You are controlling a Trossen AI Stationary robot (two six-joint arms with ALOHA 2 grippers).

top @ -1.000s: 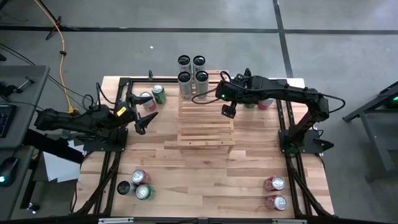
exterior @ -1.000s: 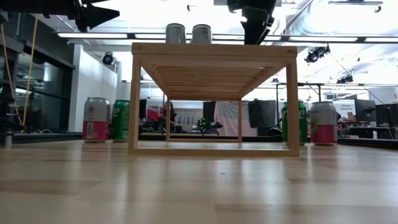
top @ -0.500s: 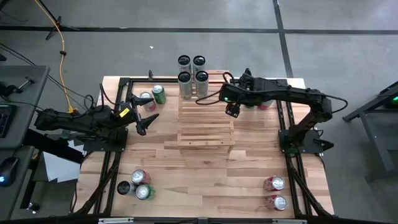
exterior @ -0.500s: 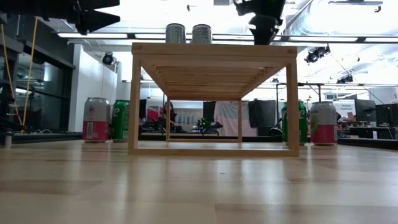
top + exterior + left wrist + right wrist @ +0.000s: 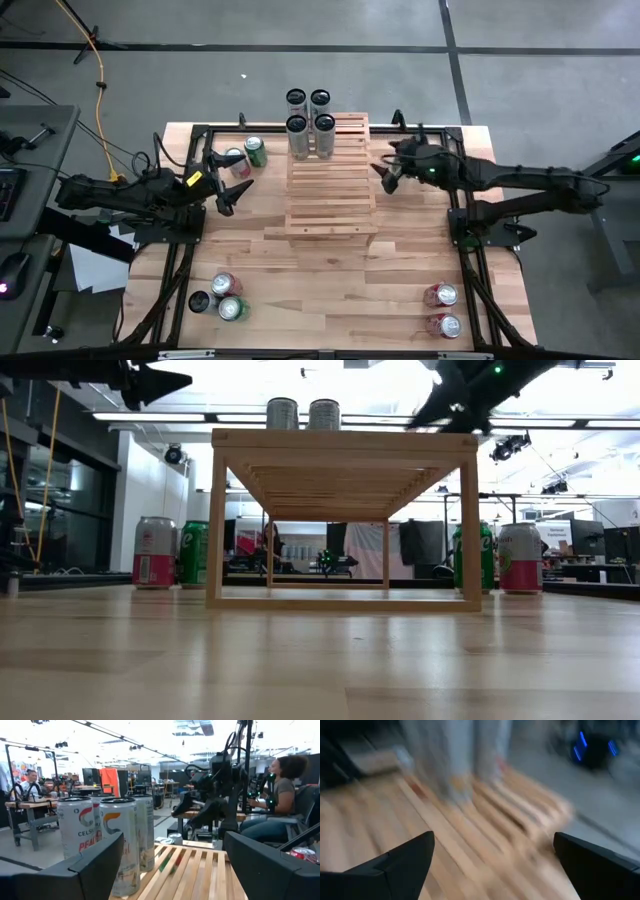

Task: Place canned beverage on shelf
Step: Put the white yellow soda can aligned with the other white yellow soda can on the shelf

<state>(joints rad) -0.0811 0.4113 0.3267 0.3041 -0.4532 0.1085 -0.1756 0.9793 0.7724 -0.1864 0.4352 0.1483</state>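
Observation:
The pale slatted wooden shelf stands mid-table. Several tall white cans stand upright on its far, top step; the low view shows two of them, and the left wrist view shows them close up. My left gripper hovers open left of the shelf, with nothing between its fingers. My right gripper hangs open just off the shelf's right side, also with nothing between its fingers.
A pink can and a green can stand left of the shelf. Another green can and pink can stand to its right. More cans sit near-left and near-right. A seated person is beyond the table.
My right gripper has drawn back from above the shelf's far right part toward the table's right edge. It has tipped from pointing down to nearly level. The cans and shelf have stayed put.

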